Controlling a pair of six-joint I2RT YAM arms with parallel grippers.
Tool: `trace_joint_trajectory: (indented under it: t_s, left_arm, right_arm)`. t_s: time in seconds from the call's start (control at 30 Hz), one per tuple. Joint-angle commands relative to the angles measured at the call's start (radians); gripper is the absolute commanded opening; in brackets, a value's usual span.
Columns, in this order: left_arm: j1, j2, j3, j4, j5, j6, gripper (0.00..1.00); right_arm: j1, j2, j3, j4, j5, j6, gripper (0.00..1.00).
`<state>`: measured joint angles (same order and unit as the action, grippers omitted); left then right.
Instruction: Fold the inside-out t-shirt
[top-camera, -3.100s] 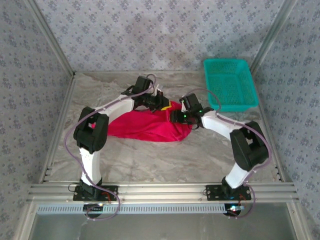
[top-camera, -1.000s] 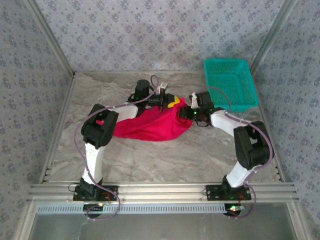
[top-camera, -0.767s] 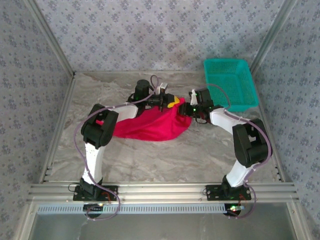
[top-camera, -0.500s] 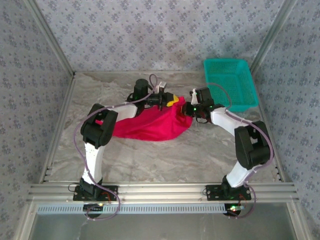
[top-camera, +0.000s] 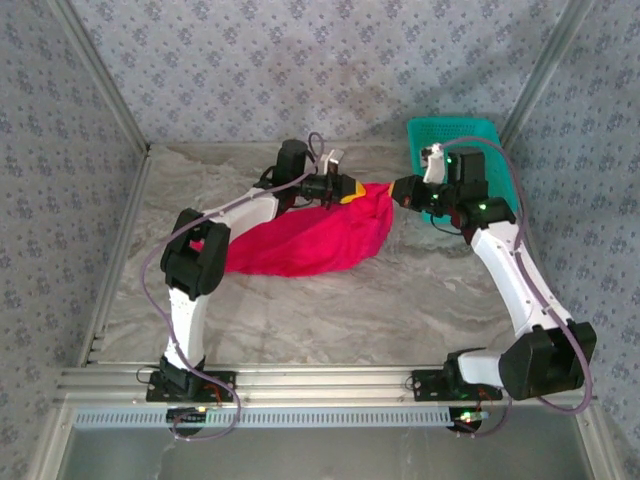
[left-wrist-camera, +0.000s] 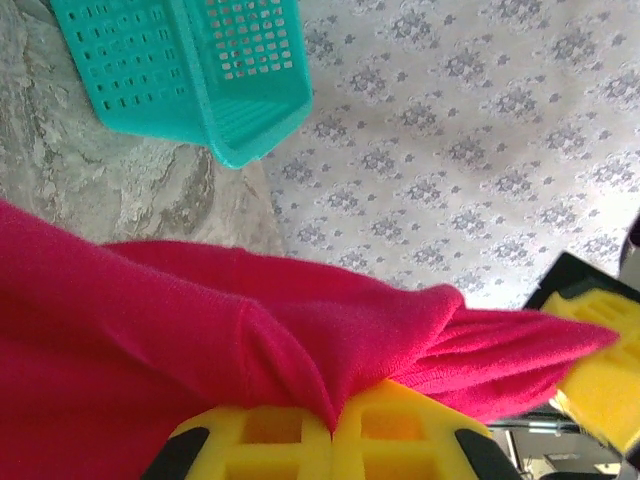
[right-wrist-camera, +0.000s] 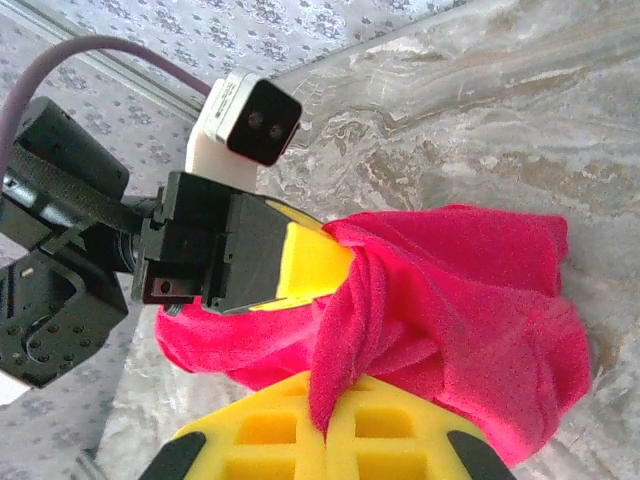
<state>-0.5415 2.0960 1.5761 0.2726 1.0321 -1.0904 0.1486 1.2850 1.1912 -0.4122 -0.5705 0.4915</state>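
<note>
Red cloth is pinched by both arms. The t-shirt (top-camera: 300, 245) lies as a loose heap on the desk (top-camera: 300, 330), to the left of the basket (top-camera: 462, 124), and its end nearest the basket is lifted off the surface. The left gripper (top-camera: 345, 188) has its fingers (left-wrist-camera: 270, 440) clenched on a bunched fold of this end. The right gripper (top-camera: 400, 192), just beside the basket, has its fingers (right-wrist-camera: 280, 440) clenched on the neighbouring fold, so the cloth is twisted between them. I judge that the step is to spread this edge before any fold. To do it well, the arms should pull apart slowly and at equal height, the right one not touching the basket, until the twist opens, and not so hard that the cloth slips out.
</note>
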Motion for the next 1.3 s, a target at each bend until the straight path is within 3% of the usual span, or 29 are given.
trace_joint_trajectory:
  t_s: [0.0,0.07,0.13,0.23,0.3,0.5,0.73,0.9,0.97,1.1,1.27]
  left_arm:
    - [0.028,-0.004,-0.009,-0.107,-0.056,0.059,0.0]
    - [0.032,-0.011,-0.007,-0.136,-0.056,0.082,0.02]
    - [0.039,-0.025,-0.006,-0.194,-0.069,0.131,0.15]
    - [0.046,-0.068,0.016,-0.403,-0.147,0.295,0.36]
    - [0.05,-0.103,0.023,-0.532,-0.213,0.387,0.42]
    - [0.144,-0.27,-0.131,-0.766,-0.399,0.526,0.43]
    - [0.447,-0.594,-0.49,-0.903,-0.703,0.512,0.42]
    - [0.557,-0.691,-0.615,-0.943,-0.861,0.517,0.34]
    - [0.579,-0.713,-0.647,-0.94,-0.885,0.513,0.3]
    - [0.584,-0.756,-0.702,-0.895,-0.852,0.499,0.31]
    - [0.585,-0.789,-0.774,-0.841,-0.791,0.503,0.43]
  right_arm:
    - [-0.058,-0.004,-0.077,0.121,-0.176,0.1,0.0]
    - [-0.095,0.021,-0.121,0.174,-0.206,0.129,0.0]
    - [-0.123,0.062,-0.134,0.149,-0.167,0.13,0.0]
    - [-0.152,0.138,-0.086,-0.026,-0.026,0.101,0.0]
    - [-0.168,0.172,-0.078,-0.036,-0.026,0.107,0.0]
    - [-0.156,0.156,-0.008,-0.062,-0.047,0.123,0.0]
    - [-0.159,0.031,0.027,-0.073,0.064,0.096,0.0]
    - [-0.163,0.046,0.01,-0.062,0.045,0.098,0.0]
    - [-0.168,0.055,0.01,-0.066,0.042,0.096,0.0]
    - [-0.175,0.057,0.011,-0.074,0.042,0.084,0.0]
    - [-0.185,0.066,0.019,-0.079,0.031,0.082,0.0]
